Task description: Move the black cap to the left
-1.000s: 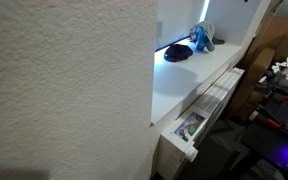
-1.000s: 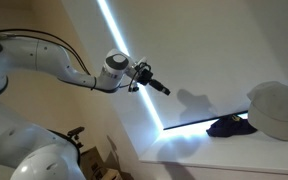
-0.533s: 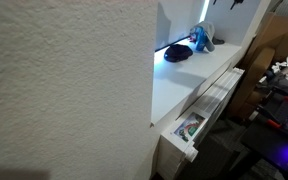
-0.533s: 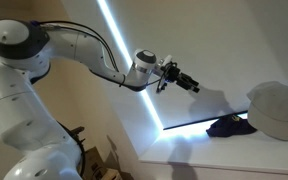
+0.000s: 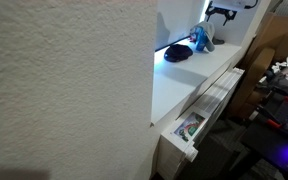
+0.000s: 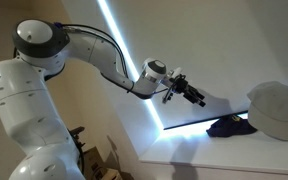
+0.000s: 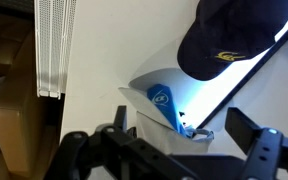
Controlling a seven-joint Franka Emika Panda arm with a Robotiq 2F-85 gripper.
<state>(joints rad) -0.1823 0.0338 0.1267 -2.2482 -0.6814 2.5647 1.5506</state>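
Observation:
The black cap (image 5: 177, 52) is a low dome lying on the white counter (image 5: 184, 85). It also shows in an exterior view (image 6: 229, 126) and at the top right of the wrist view (image 7: 234, 40), with a small yellow logo. A grey cap with a blue part stands just beside it. It appears blue and white in the wrist view (image 7: 169, 105) and pale grey from behind (image 6: 276, 110). My gripper (image 6: 196, 95) is open and empty. It hangs in the air above and short of both things (image 5: 221, 12). In the wrist view (image 7: 184, 140) the grey cap lies between the spread fingers (image 7: 249, 130).
A textured wall (image 5: 64, 90) hides the left of one exterior view. Below the counter, a white radiator has a colourful picture on its top. A bright light strip (image 6: 134, 70) runs along the wall. A white slatted panel (image 7: 54, 45) and cardboard boxes (image 7: 9, 120) are off to the side.
The arm has stretched out towards the black cap and the grey cap. The gripper has come into the top of the exterior view that lacked it before. The black cap and the grey cap have not moved.

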